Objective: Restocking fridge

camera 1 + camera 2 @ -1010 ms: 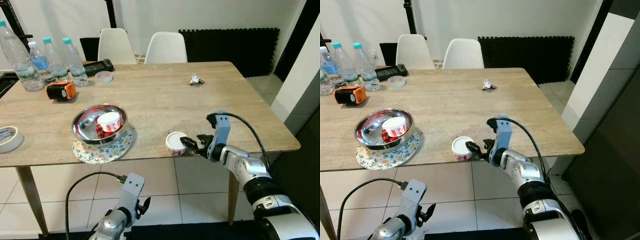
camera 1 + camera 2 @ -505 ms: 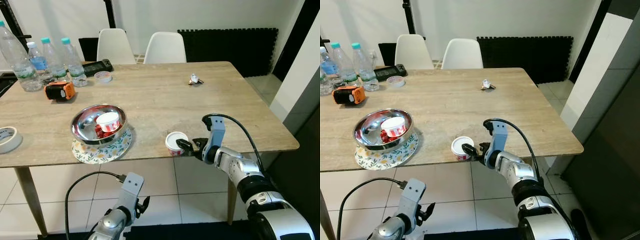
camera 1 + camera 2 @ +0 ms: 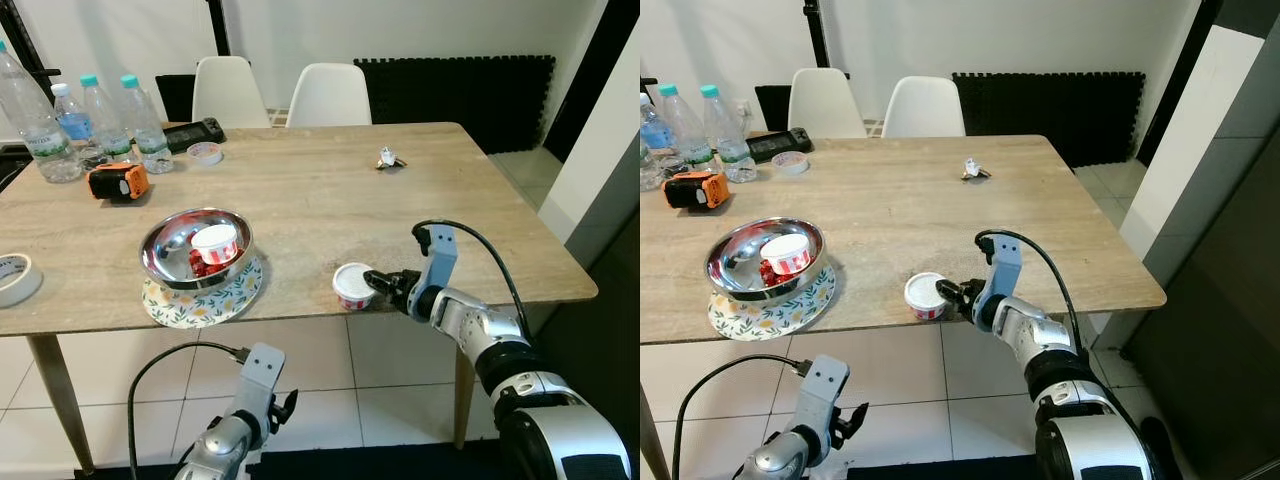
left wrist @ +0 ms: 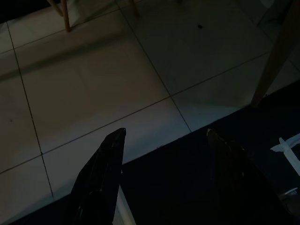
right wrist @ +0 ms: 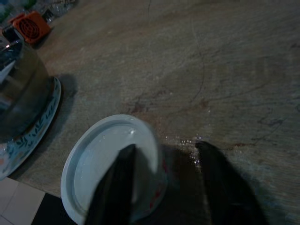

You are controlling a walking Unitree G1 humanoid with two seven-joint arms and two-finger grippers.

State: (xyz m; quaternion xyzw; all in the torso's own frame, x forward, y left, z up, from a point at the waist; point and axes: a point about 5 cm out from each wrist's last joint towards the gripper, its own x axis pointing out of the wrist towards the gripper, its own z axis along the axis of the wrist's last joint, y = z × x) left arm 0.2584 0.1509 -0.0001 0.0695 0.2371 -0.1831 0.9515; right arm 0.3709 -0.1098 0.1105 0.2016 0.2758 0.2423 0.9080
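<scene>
Near table edge: yogurt cup (image 3: 353,286) stands on the table (image 3: 330,190), at its front rim
Right gripper (image 3: 376,279): fingers spread, one over the cup's lid, one beside it
Left gripper (image 4: 161,154): fingers apart, hanging above floor tiles (image 4: 93,70)
Open room: bare wood behind the cup

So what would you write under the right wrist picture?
Right gripper open beside a white-lidded cup at the wooden table edge.

You can't read print on small white red-patterned cup (image 3: 353,286). Small metallic object (image 3: 389,158) too small to identify. White tape roll (image 3: 17,277) cut by frame edge.
</scene>
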